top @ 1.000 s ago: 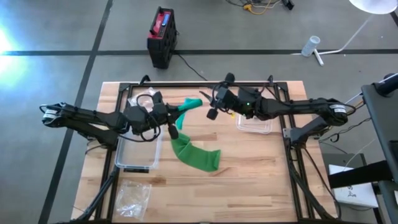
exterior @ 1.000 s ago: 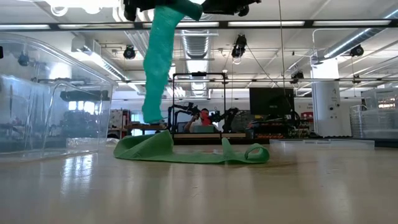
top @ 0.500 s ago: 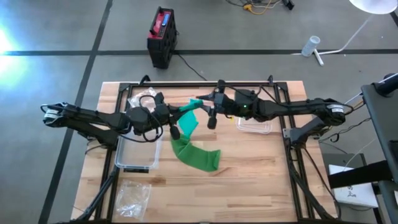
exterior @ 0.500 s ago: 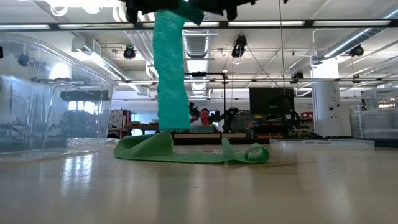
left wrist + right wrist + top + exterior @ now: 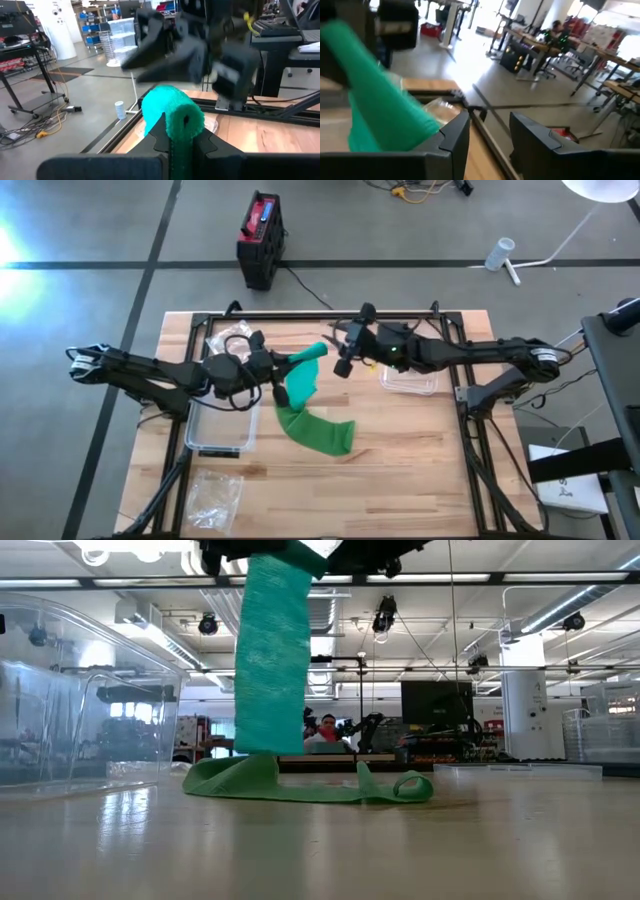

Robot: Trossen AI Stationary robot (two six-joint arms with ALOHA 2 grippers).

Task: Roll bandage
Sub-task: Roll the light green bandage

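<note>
A green bandage is partly wound into a roll (image 5: pixel 308 354) held high above the table. From it a broad strip (image 5: pixel 272 660) hangs down to a free end just above a separate, darker green cloth lying on the wooden tabletop. My left gripper (image 5: pixel 283 370) points level toward the table's right and is shut on the roll. My right gripper (image 5: pixel 340 356) faces it from the right, level and open, with its fingers just past the roll's far end (image 5: pixel 385 115). Nothing lies between those fingers. My left gripper pinches the roll's near end (image 5: pixel 181 131) between its two fingers. It comes level from the table's left, and the fingers lie along the roll. The roll is lifted clear and sticks out beyond the fingertips, with the strip hanging slack below. My right gripper has the roll's far end beside one finger (image 5: pixel 454 136); whether they touch I cannot tell.
A clear plastic bin (image 5: pixel 222 428) stands under the left arm and a smaller clear tray (image 5: pixel 408 380) under the right. A clear plastic bag (image 5: pixel 214 496) lies at the near left corner. A black frame (image 5: pixel 300 314) runs along the table's far edge.
The hanging strip has turned about. It showed its narrow side a second ago and now faces broadside, while the cloth on the table has stayed put. My right gripper moved in at the roll's far end, rolling its wrist, then drew back a little.
</note>
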